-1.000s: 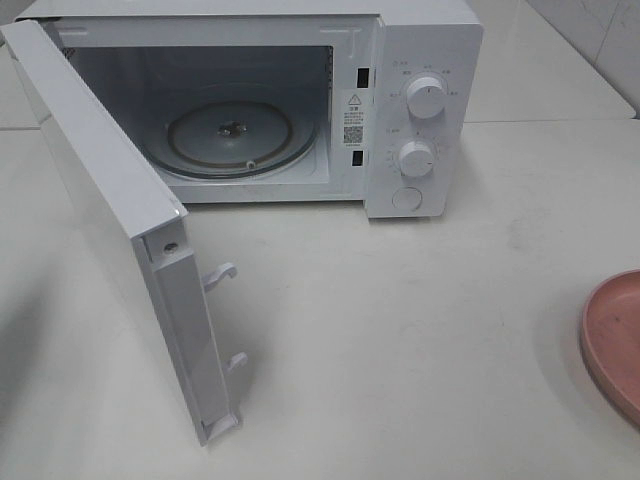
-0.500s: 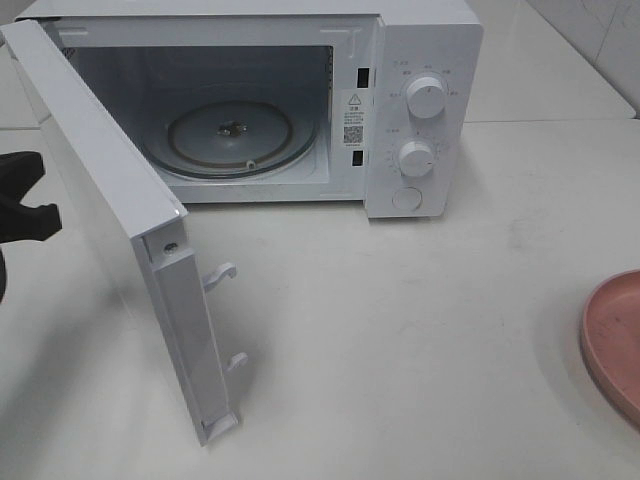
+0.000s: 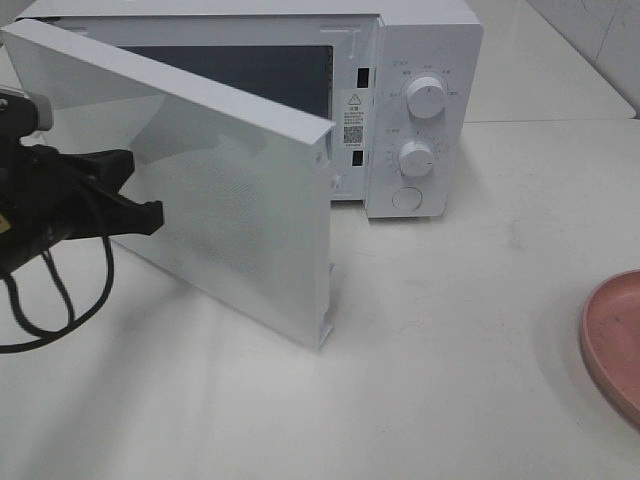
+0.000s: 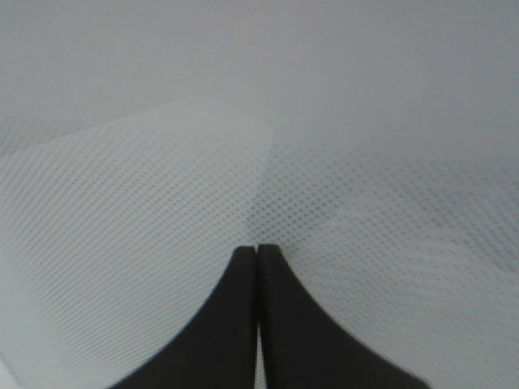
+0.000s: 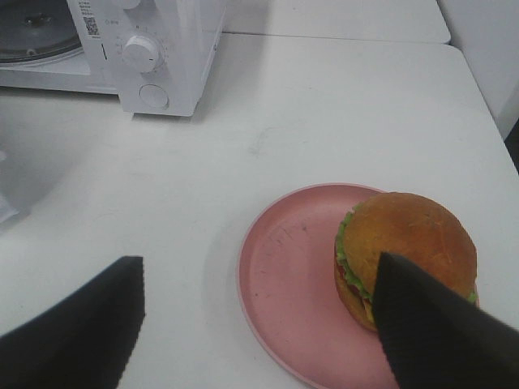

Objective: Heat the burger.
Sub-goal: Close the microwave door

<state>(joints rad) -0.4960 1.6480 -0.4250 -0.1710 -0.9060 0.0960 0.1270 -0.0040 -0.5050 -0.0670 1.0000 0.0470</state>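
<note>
The microwave door [image 3: 200, 190] had swung partway shut since a moment earlier, the left gripper [image 3: 150, 215], jaws pressed together, against its outer face. The burger [image 5: 405, 255] sat on the pink plate [image 5: 284, 284], on the white table [image 5: 324, 105] well apart from the microwave [image 3: 425, 60]. The right gripper [image 5: 259, 324] hovered above the plate, jaws wide, holding nothing.

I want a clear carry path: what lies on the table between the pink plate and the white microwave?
Nothing: the right wrist view shows bare white tabletop between the round pink plate and the white microwave.
</note>
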